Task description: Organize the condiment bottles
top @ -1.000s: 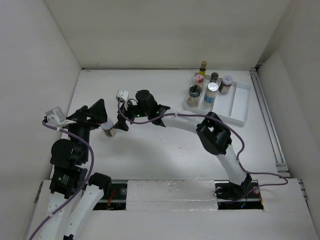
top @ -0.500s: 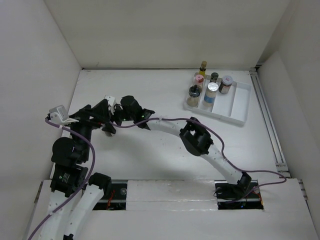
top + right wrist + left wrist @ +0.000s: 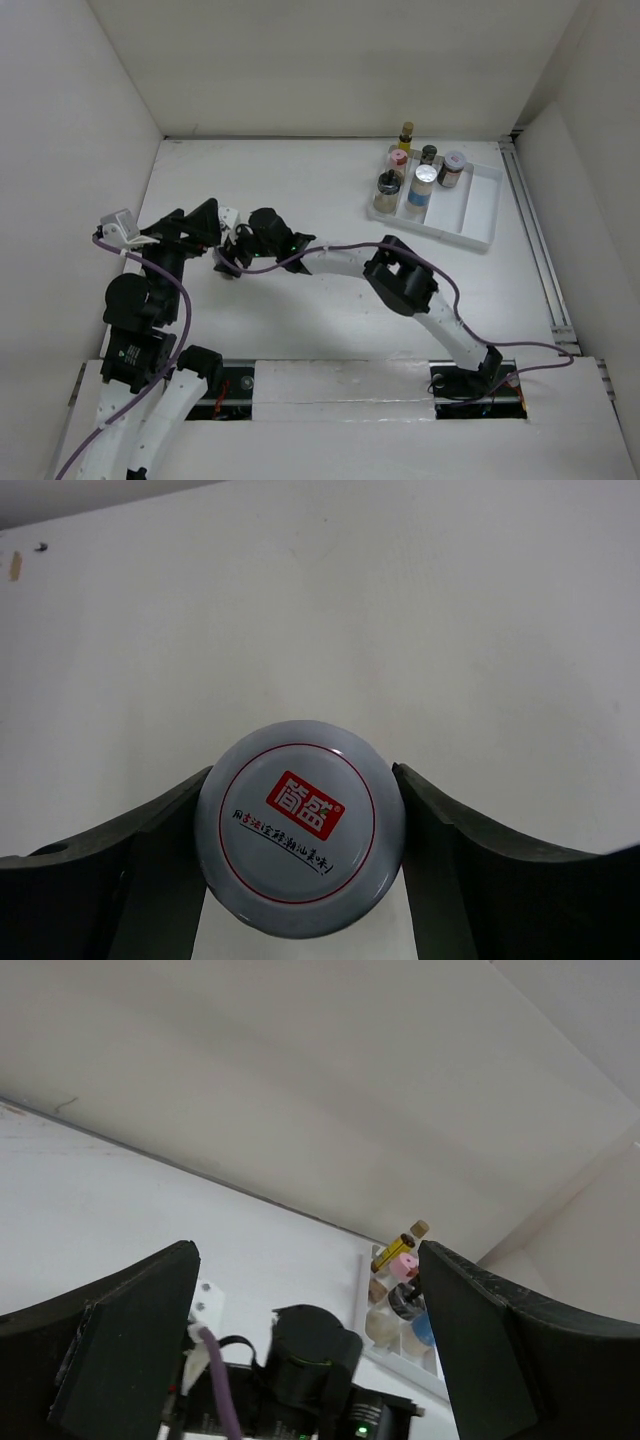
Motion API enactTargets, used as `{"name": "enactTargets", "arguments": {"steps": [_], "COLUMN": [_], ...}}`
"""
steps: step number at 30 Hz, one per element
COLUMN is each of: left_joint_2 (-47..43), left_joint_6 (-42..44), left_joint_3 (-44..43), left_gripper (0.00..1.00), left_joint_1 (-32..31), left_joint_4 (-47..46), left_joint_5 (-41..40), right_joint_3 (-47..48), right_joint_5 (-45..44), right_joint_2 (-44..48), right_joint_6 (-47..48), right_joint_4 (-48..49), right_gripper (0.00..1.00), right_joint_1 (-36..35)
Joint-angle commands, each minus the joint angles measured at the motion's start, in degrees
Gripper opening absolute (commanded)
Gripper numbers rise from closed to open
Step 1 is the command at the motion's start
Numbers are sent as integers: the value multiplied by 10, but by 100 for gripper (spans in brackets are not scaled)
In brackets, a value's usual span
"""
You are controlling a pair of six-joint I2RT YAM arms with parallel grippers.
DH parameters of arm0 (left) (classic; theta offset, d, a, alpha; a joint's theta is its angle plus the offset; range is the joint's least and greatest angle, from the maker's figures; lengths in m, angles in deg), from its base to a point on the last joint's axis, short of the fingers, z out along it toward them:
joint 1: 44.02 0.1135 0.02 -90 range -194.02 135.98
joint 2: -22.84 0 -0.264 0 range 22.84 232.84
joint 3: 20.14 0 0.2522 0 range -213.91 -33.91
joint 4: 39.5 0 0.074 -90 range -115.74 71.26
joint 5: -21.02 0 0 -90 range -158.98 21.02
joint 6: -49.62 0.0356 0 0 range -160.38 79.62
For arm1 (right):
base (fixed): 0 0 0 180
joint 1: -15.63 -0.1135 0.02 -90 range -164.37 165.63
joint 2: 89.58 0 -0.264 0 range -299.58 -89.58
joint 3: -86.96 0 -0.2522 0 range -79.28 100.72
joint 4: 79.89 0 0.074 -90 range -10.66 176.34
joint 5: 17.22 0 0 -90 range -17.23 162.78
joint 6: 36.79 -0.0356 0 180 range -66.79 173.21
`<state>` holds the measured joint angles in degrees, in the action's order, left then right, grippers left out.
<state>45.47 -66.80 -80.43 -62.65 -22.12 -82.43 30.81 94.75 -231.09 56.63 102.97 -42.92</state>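
My right gripper (image 3: 228, 262) reaches far left across the table and is shut on a jar with a white lid (image 3: 300, 825) that has a red label; both fingers press the lid's sides. In the top view the gripper hides this jar. My left gripper (image 3: 205, 222) is open and empty just beside and behind it, and its wrist view (image 3: 307, 1260) looks over the right wrist. The other bottles stand at the white tray (image 3: 470, 215): yellow (image 3: 406, 135), pink (image 3: 398, 160), small dark (image 3: 429, 154), brown white-lidded (image 3: 452, 168), black-knobbed clear (image 3: 387, 190), white blue-labelled (image 3: 423, 187).
The two grippers are very close together at the table's left. White walls close in the table on the left, back and right. A rail (image 3: 540, 250) runs along the right edge. The tray's right compartment holds nothing.
My right gripper moved a little left, then came down over the jar and closed on it. The left gripper stayed open and hardly moved.
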Motion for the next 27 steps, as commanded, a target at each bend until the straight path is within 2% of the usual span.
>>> {"name": "enactTargets", "arguments": {"steps": [1,4,8,9,11,14,17,22,27], "left_joint_2": [7,13,19,32,46,93,136,152,169], "left_joint_6": [8,8,8,8,13,19,24,29,29], "left_joint_3": [-1,-1,5,5,5,-9,-23,-23,-23], "left_gripper": [87,87,87,87,87,89,89,91,95], "left_joint_1": [2,2,2,2,2,2,2,2,2], "left_joint_4": [-27,-32,-32,-37,-37,-37,-25,-25,-25], "left_joint_5": [12,18,40,47,82,133,156,176,182], "right_joint_3": [-65,-157,-264,-301,-337,-399,-443,-479,-504], "right_joint_5": [3,17,33,33,26,-32,-76,-126,-108], "right_joint_2": [142,259,409,437,516,596,639,632,569], "right_joint_6": [-11,-25,-46,-47,-53,-53,-58,-78,-105], "right_joint_4": [133,170,184,184,170,145,128,108,124], "right_gripper": [54,54,54,54,54,54,53,53,53], "right_joint_1": [12,55,152,203,257,405,482,599,642]}}
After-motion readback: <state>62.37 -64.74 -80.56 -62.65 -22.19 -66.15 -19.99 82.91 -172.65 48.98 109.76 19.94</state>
